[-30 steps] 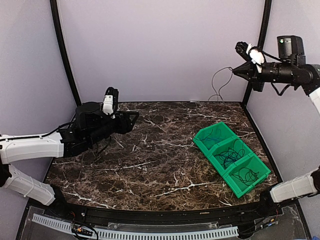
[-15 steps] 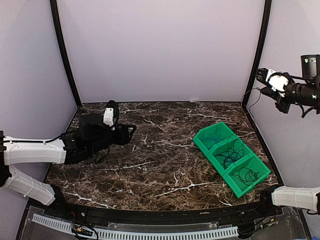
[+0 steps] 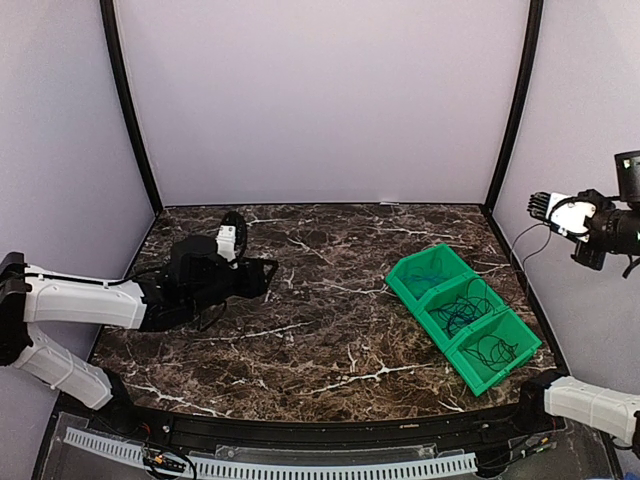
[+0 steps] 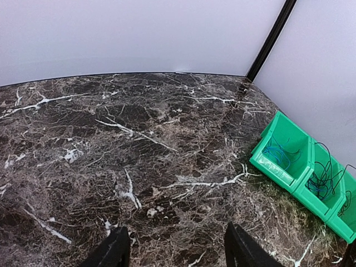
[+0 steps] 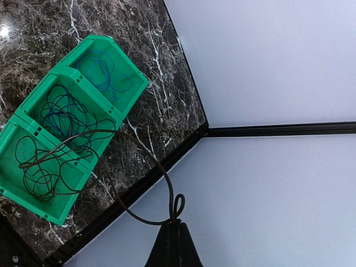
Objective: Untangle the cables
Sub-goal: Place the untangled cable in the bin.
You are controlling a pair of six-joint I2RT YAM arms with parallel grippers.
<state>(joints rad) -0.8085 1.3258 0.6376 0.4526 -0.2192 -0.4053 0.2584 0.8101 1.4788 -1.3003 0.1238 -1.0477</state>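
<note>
My right gripper (image 5: 171, 227) is shut on a thin black cable (image 5: 160, 167). It holds the cable high at the right wall (image 3: 541, 206), and the cable hangs in a loose loop. A green three-compartment bin (image 3: 409, 287) stands on the right of the table. A blue cable (image 5: 102, 70) lies in its far compartment, a blue and black tangle (image 5: 62, 113) in the middle one, and black cable (image 5: 39, 169) in the near one. My left gripper (image 3: 263, 276) is open and empty, low over the left of the table, far from the bin (image 4: 281, 172).
The marble table (image 3: 320, 320) has a black rim and black corner posts (image 3: 510, 110). Lilac walls stand close on three sides. The right arm is up against the right wall.
My right gripper has swung right and down along the right wall, carrying the black cable. My left arm has shifted slightly right and lower.
</note>
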